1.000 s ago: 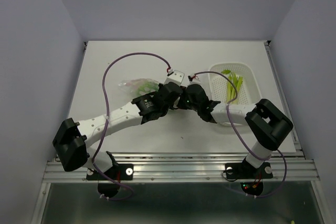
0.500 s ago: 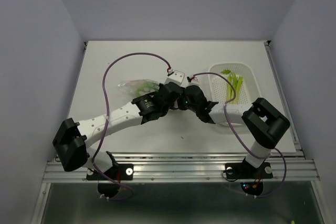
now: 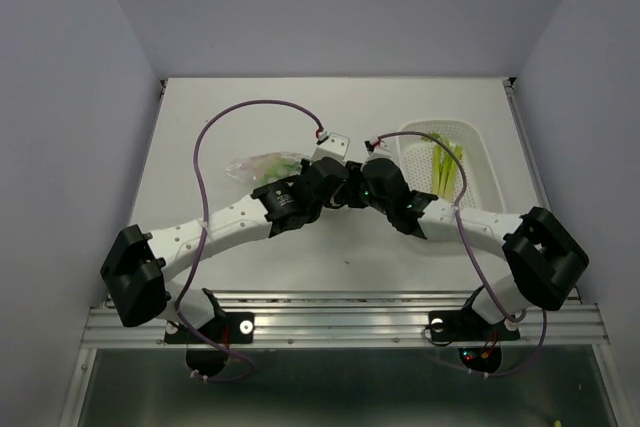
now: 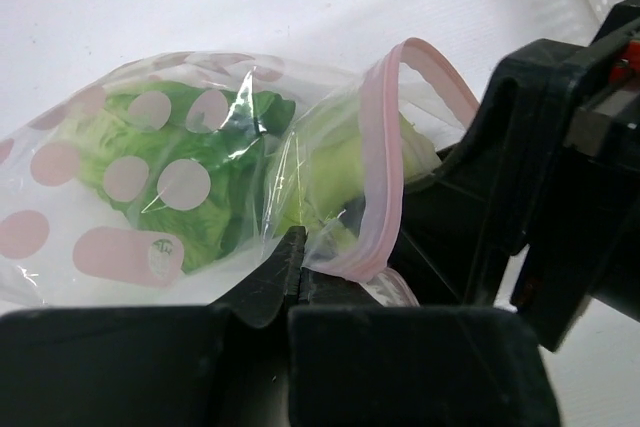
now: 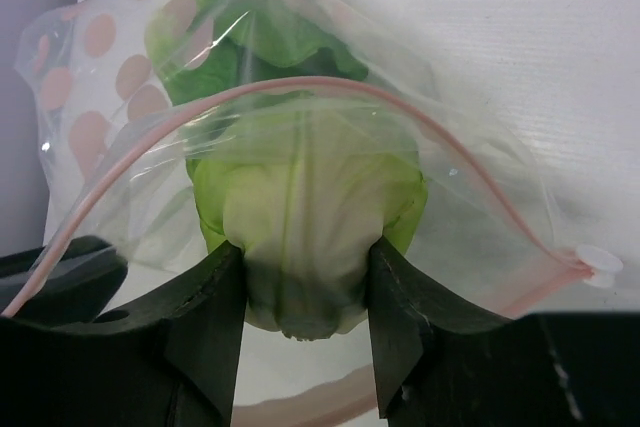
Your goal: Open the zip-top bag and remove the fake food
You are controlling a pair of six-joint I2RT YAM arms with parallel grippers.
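My right fingers [image 5: 205, 327] have pushed in since a second ago and now clamp the lettuce [image 5: 300, 217] between them, inside the open mouth of the zip-top bag [image 5: 480, 197]. My left fingers [image 4: 260, 292] are pinched together on the bag's lip.

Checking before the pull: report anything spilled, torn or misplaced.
Nothing stands out: the bag is open at the mouth, the left hand pinches its edge, the right hand grips the lettuce inside, and the stalks lie in the tray. No spill, no tear.
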